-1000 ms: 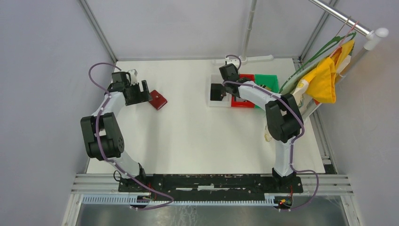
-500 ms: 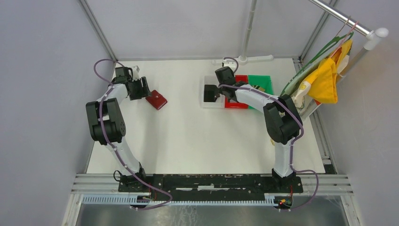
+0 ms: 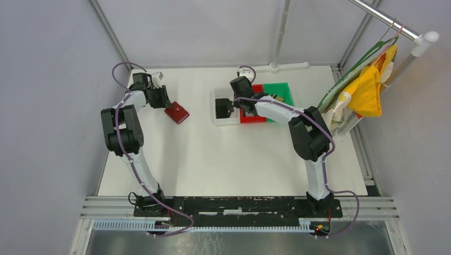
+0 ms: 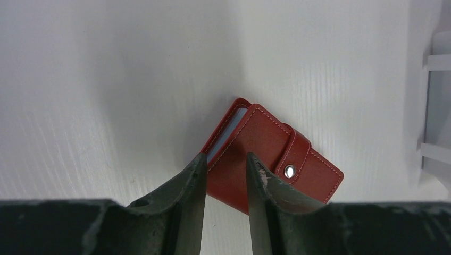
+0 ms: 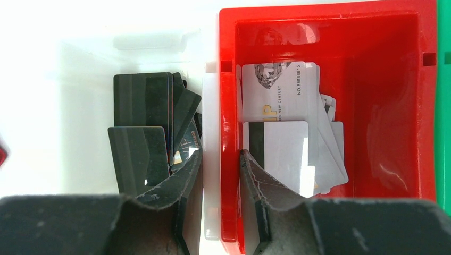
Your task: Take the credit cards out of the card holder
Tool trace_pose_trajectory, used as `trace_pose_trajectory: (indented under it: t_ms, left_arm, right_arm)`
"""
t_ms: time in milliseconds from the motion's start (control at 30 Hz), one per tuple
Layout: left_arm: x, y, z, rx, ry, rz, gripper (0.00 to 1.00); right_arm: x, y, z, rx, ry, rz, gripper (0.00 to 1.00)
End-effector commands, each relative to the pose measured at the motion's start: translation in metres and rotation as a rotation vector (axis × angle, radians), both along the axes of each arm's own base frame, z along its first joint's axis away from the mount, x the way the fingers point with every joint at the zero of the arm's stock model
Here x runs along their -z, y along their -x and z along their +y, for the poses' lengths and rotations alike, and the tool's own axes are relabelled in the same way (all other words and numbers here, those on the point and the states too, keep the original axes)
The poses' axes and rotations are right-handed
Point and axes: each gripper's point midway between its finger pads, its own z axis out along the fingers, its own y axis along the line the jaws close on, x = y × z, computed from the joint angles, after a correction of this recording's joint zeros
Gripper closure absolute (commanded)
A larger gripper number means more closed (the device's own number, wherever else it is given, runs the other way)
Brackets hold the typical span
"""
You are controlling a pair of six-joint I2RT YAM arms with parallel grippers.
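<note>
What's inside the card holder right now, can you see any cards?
The card holder is snapped shut. Only a pale strip, probably card edges, shows between its covers along one side. The cover hides how many there are.

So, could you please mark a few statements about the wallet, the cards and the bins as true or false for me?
1. The wallet is snapped shut. True.
2. The wallet lies inside the red bin. False: it lies on the table, at the left tool.
3. Dark cards lie in the white bin. True.
4. The red bin is empty. False: it holds light cards.
5. The right tool pinches the walls where the white and red bins meet. True.
</note>
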Motion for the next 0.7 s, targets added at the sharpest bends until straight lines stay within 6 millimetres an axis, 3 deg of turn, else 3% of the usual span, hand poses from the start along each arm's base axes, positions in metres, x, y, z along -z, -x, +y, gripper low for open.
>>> trace_pose_trajectory:
  t_ms: [0,233,467,667]
  left_arm:
    - [-0.009,-0.014,-0.004,0.080,-0.027,-0.059,0.61]
    - [0.005,0.001,-0.021,0.179,-0.034,-0.028,0.70]
    - [0.020,0.023,-0.028,0.259,-0.066,0.014,0.73]
    - [0.027,0.064,-0.035,0.386,-0.102,0.053,0.77]
  right_arm:
    - [0.008,0.011,0.004,-0.001,-0.056,0.046,0.96]
    - [0.015,0.020,0.006,0.010,-0.092,0.080,0.99]
    - [0.012,0.027,0.014,0.019,-0.123,0.077,1.00]
    - [0.008,0.030,0.019,0.035,-0.168,0.083,1.00]
